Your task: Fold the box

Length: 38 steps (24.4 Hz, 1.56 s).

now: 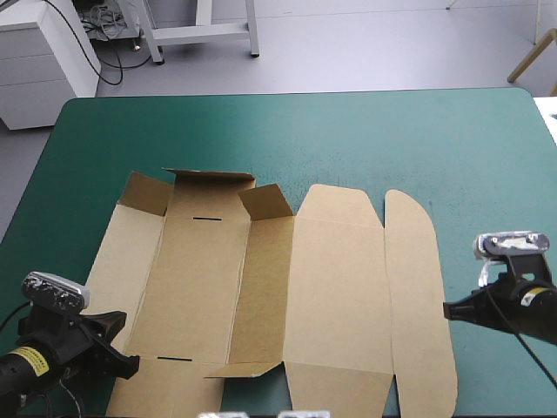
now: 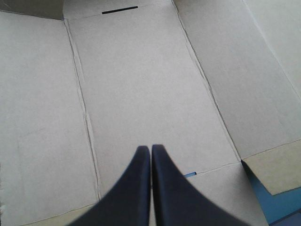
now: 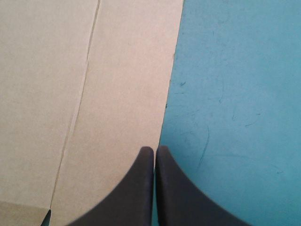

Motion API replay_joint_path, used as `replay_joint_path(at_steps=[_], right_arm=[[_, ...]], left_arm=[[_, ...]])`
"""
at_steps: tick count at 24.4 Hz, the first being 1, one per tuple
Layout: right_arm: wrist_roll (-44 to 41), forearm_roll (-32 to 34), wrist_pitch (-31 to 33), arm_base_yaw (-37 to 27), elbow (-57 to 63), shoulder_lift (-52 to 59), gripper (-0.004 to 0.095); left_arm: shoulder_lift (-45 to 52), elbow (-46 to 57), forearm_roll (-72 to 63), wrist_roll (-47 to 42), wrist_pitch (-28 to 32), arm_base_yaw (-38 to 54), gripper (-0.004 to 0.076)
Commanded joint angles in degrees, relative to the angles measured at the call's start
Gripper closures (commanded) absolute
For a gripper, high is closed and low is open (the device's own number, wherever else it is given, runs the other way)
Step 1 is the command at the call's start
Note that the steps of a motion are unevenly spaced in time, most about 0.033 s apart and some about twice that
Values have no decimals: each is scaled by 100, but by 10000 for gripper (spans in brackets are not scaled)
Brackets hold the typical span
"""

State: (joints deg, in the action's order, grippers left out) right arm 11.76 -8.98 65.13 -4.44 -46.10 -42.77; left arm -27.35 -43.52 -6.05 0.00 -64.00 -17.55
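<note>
Box point(image 1: 335, 287) of brown board lay opened out on the teal-green surface point(image 1: 365, 131), spread from the centre toward 6 o'clock. It was mostly flat, with small flaps point(image 1: 209, 178) raised along its 11 o'clock edge. Left fingers point(image 2: 136, 188) were pressed together in a point, holding nothing, over the sheet's 8 o'clock part. Right fingers point(image 3: 174, 188) were likewise closed on nothing, at the sheet's 3 o'clock edge, where board met bare surface.
</note>
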Motion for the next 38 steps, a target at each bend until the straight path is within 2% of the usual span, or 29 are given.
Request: replay_joint_path(at_steps=[1, 8, 15, 24, 31, 38], right_arm=[[-2, -106, -388, -36, 466, 509, 918], [49, -106, -809, -36, 1202, 1336, 927], [278, -115, -1063, -36, 1245, 1351, 928], [278, -130, -1063, -36, 1245, 1351, 927], [278, -153, -1063, -36, 1245, 1351, 927], [278, -167, -1063, -36, 1245, 1351, 927]], left_arm=[[-36, -175, 60, 0, 276, -6, 734], [-36, -175, 195, 0, 276, -6, 734], [-36, -175, 278, 0, 276, -6, 734], [-187, -175, 605, -191, 235, -6, 734], [-1194, -423, 692, -191, 307, -6, 734], [-2562, -1300, 968, -139, 226, -6, 734]])
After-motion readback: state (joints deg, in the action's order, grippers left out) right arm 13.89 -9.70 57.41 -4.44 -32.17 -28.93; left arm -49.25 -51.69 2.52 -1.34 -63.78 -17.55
